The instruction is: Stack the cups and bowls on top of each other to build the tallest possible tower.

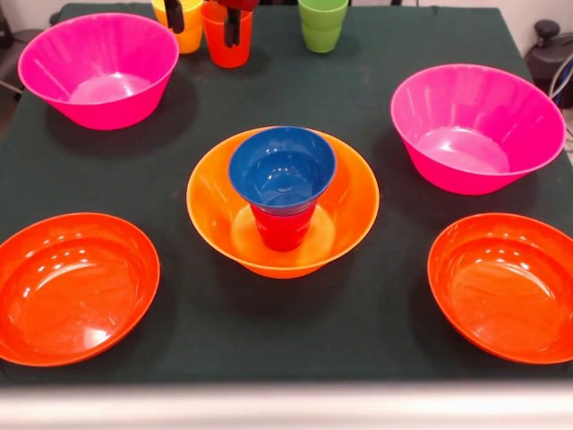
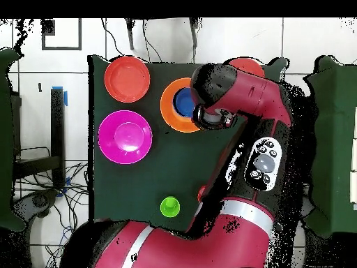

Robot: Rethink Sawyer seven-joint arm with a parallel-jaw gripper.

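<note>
Bowls fill my front view: two shallow red-orange ones nearest, left point(image 1: 76, 287) and right point(image 1: 506, 285), both cut by the frame edges. Behind them, mid-table, stands the tower point(image 1: 282, 202): orange bowl point(image 1: 345, 210), red cup point(image 1: 282, 228), blue bowl point(image 1: 282, 166). Two pink bowls, left point(image 1: 98, 70) and right point(image 1: 477, 127), sit further back. Farthest, I see the yellow cup point(image 1: 186, 31), orange cup point(image 1: 226, 38) and green cup point(image 1: 322, 24), tops cropped. The gripper point(image 1: 204, 20) hangs open high above the table, gripping nothing. Overhead, the arm point(image 2: 240, 105) hides most of this.
</note>
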